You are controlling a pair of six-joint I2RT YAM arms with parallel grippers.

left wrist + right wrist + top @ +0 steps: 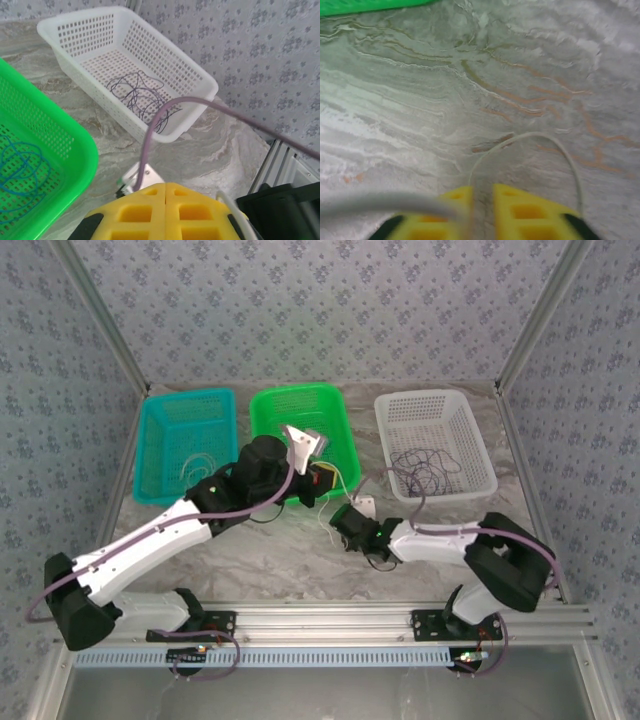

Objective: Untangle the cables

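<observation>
Where the whitish cable (535, 134) loops over bare table (410, 100), one end runs into the narrow gap of the right tool (484, 194), which is nearly pressed together on it. Open marble extends to the green basket (370, 6) rim. Blue cable (22, 145) lies inside that basket, dark cable (137, 95) inside the white basket (200, 80). Left tool (165, 189): pressed together, just beside the green basket's corner.

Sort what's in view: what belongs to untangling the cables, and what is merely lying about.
Belongs:
thin dark cable, looped
thin blue cable, looped
thin whitish cable on the marbled table
teal plastic mesh basket

Lying about:
white plastic mesh basket, holding the dark one
green plastic mesh basket, holding the blue one
</observation>
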